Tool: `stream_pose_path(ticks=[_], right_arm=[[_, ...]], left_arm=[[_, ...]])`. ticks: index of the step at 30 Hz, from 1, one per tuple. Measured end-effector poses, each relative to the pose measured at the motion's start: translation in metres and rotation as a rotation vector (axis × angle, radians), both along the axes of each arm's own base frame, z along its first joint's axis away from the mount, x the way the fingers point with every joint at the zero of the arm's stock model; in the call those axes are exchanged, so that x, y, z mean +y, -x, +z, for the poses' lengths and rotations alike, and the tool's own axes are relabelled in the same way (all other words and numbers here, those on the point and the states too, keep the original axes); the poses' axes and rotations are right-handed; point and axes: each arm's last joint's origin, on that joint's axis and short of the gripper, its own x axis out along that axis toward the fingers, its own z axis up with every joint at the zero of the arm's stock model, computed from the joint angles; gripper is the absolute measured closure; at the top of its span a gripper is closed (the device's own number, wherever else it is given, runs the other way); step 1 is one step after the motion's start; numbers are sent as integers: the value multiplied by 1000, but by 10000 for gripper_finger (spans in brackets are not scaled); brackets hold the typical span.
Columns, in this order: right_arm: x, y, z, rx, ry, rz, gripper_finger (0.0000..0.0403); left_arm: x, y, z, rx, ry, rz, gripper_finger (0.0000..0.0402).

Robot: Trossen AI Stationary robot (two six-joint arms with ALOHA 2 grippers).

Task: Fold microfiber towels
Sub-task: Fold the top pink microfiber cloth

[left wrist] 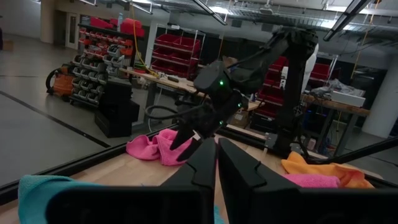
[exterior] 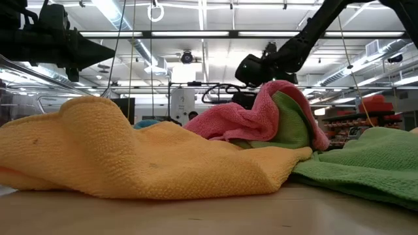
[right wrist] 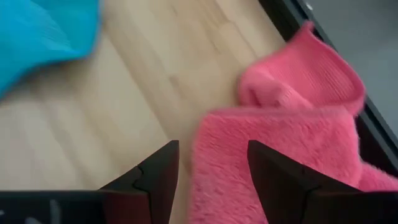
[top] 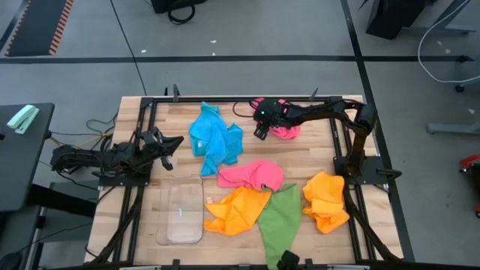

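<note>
A crumpled pink towel [top: 289, 132] lies by the table's far edge. My right gripper [top: 260, 133] slants down at its left edge and is open. In the right wrist view one finger [right wrist: 158, 168] is over bare wood and the other [right wrist: 273, 168] over the pink towel [right wrist: 292, 130]. A blue towel [top: 214, 139] lies bunched left of it. Nearer lie a second pink towel [top: 251, 175], an orange one [top: 236, 210], a green one [top: 281, 217] and another orange one [top: 326, 201]. My left gripper [top: 176, 142] waits shut at the table's left side. My right gripper's open fingers stand on either side of the pink towel's left edge [right wrist: 205, 130], slanting down from the table's right. I cannot tell whether the fingertips touch the cloth. The towel lies slack on the table.
A clear plastic tray [top: 182, 214] sits near the front left. A black frame rail [top: 225, 100] runs along the far edge right behind the pink towel. Bare wood [top: 262, 154] shows between the blue towel and the far pink one.
</note>
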Motion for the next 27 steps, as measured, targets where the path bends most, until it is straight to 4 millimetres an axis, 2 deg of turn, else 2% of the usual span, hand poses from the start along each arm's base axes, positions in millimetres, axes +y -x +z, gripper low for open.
stream_pose_path(ticks=[7, 12, 16, 23, 27], right_arm=[[5, 8, -12, 28, -29, -12, 205], [9, 15, -21, 5, -53, -22, 224], [12, 14, -23, -25, -69, -26, 268], [23, 9, -23, -45, -93, -35, 378], [37, 6, -8, -70, -134, -9, 394]], left_arm=[[0, 0, 0, 0, 0, 0, 366], [0, 0, 0, 0, 0, 0, 371], [0, 0, 0, 0, 0, 0, 376], [0, 0, 0, 0, 0, -1, 374], [0, 0, 0, 1, 0, 0, 368]])
